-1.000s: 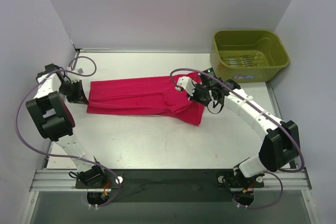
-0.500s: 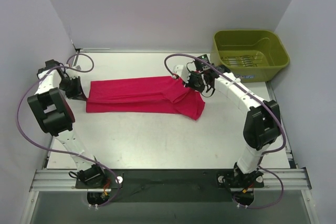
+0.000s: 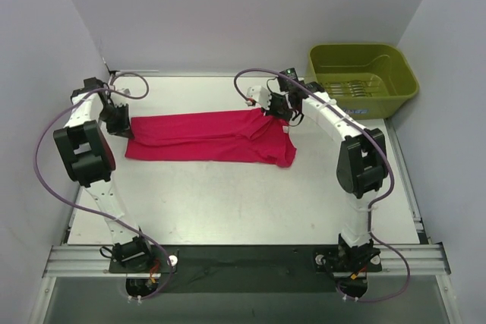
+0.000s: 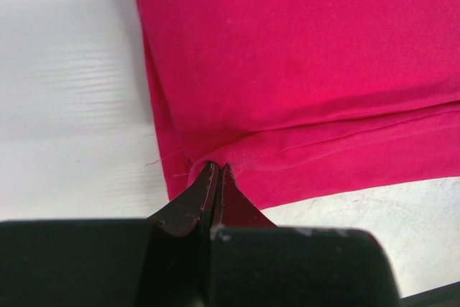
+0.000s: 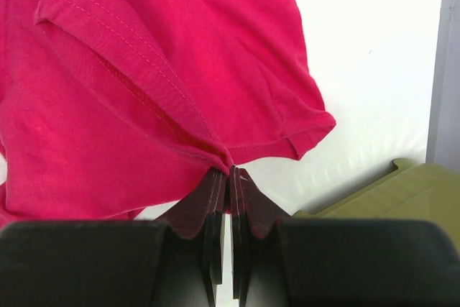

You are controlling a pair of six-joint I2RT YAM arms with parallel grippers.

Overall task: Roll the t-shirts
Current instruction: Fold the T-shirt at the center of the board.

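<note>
The t-shirt point(image 3: 205, 137) lies folded into a long band across the far half of the worktop point(image 3: 228, 202). One end is near the left edge; the other stops short of the olive tub point(image 3: 361, 77) in the far right corner. The left gripper point(image 4: 215, 172) is clenched on the hem at the left end. The right gripper point(image 5: 228, 173) is clenched on a seamed fold at the right end. Expect light, limp fabric that sags and wrinkles between holds. Take hold at stitched hems, where doubled cloth should slip less, and apply even tension at both ends.
</note>
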